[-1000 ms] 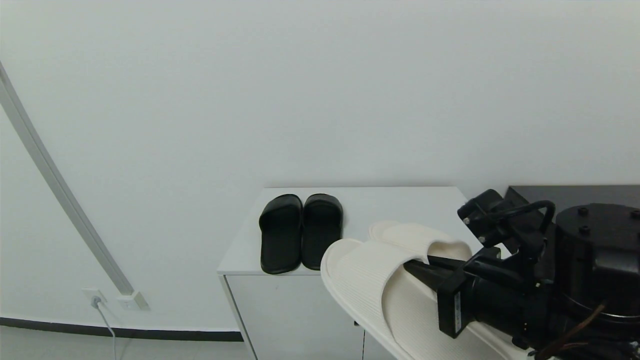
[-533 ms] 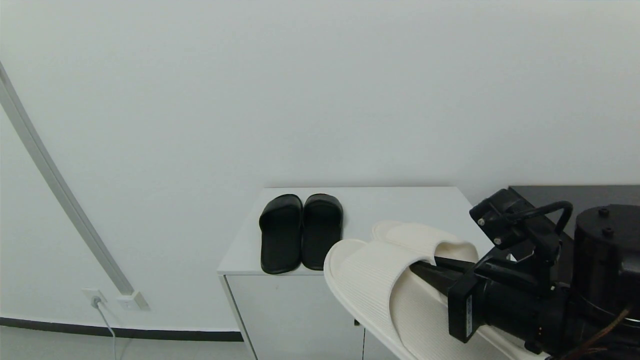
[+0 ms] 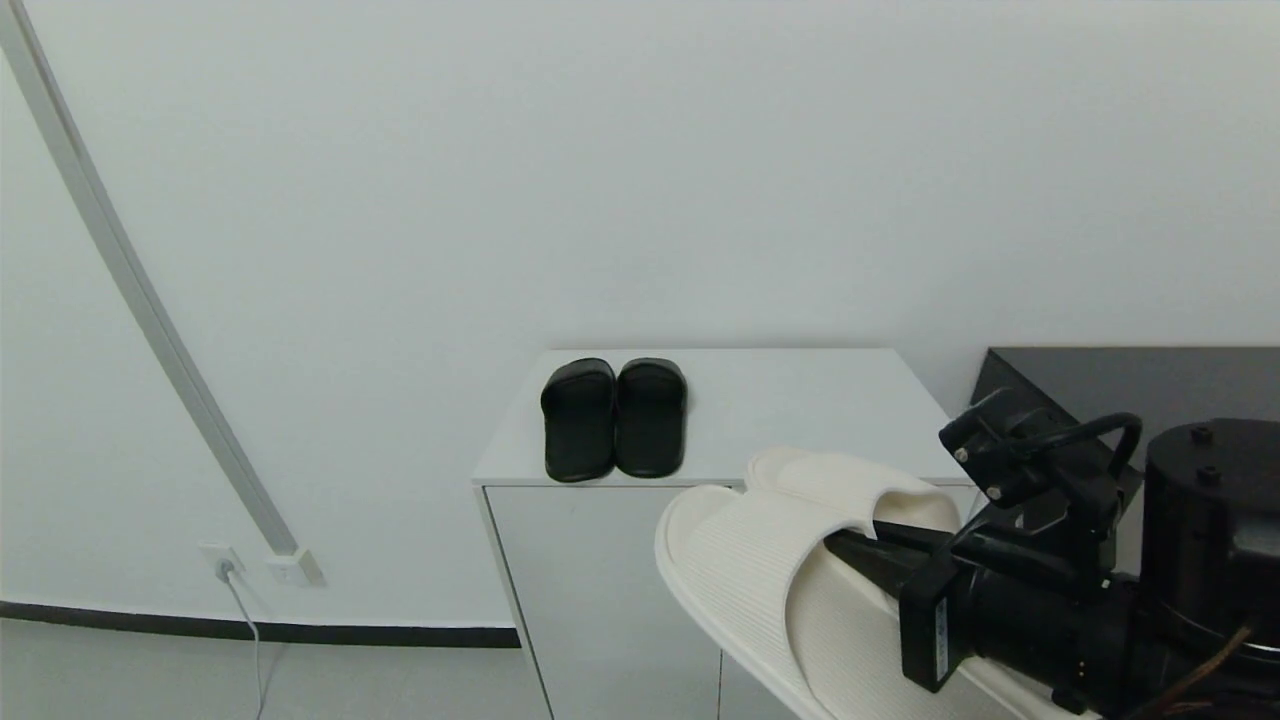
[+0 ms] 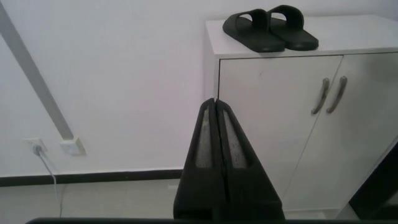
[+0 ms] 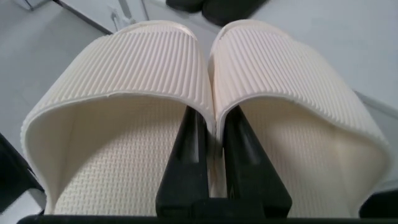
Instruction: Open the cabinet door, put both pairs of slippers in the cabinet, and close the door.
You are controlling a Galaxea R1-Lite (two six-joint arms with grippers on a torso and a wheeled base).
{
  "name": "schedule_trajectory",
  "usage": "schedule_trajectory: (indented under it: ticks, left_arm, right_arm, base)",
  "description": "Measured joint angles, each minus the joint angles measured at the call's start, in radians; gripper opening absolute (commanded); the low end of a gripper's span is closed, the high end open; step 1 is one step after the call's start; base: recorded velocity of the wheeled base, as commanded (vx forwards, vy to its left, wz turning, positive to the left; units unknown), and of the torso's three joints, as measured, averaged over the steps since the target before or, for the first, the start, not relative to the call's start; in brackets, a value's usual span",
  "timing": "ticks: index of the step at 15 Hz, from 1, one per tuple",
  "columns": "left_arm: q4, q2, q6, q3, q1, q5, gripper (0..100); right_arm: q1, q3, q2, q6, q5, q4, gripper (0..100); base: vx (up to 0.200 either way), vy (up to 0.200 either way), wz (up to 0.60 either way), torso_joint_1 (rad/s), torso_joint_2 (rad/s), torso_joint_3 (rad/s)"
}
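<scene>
A pair of black slippers (image 3: pixel 615 418) (image 4: pixel 270 28) stands side by side on top of the white cabinet (image 3: pixel 600 580) (image 4: pixel 267 118), near its front left corner. Both cabinet doors are shut, and their two handles (image 4: pixel 329 94) meet at the middle. My right gripper (image 3: pixel 850 545) (image 5: pixel 214 130) is shut on the pair of white ribbed slippers (image 3: pixel 760 570) (image 5: pixel 149 74), one finger inside each, pinching the inner sides together. It holds them in the air in front of the cabinet's right half. Low and to the cabinet's left, my left gripper (image 4: pixel 215 124) is shut with nothing in it.
A black surface (image 3: pixel 1100 380) adjoins the cabinet on the right. A wall outlet with a cable (image 3: pixel 222 562) and a slanting grey conduit (image 3: pixel 130 280) are on the wall to the left. Bare floor (image 4: pixel 93 199) lies before the cabinet.
The head camera has shifted, so the cabinet now looks smaller and farther off. My right gripper keeps its hold on the white slippers, which still hang before the cabinet front.
</scene>
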Motion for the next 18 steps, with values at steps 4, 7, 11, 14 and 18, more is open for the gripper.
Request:
schedule_trajectory:
  ticks: [4,7,11,14,18]
  left_arm:
    - [0.0,0.0,-0.008,0.0,0.0,0.004,0]
    - [0.0,0.0,-0.011,0.0,-0.001,0.005,0]
    - [0.0,0.0,-0.01,0.0,0.0,0.002,100]
    - [0.0,0.0,-0.008,0.0,-0.001,0.001,100]
    - [0.0,0.0,-0.009,0.0,0.0,0.003,100]
  right_arm:
    - [-0.003,0.019,0.006,-0.022,-0.001,-0.002,0]
    - [-0.001,0.023,0.007,-0.023,-0.001,-0.003,0]
    - [-0.001,0.029,0.006,-0.023,0.0,-0.004,0]
    - [-0.001,0.031,0.006,-0.023,0.0,-0.004,0]
    - [-0.001,0.039,0.006,-0.026,0.0,-0.004,0]
  base:
    - [0.0,0.0,0.0,0.0,0.0,0.0]
    - [0.0,0.0,0.0,0.0,0.0,0.0]
    - [0.0,0.0,0.0,-0.154,0.37,0.203]
    - [0.0,0.0,0.0,-0.224,0.53,0.307]
    - [0.0,0.0,0.0,-0.217,0.54,0.322]
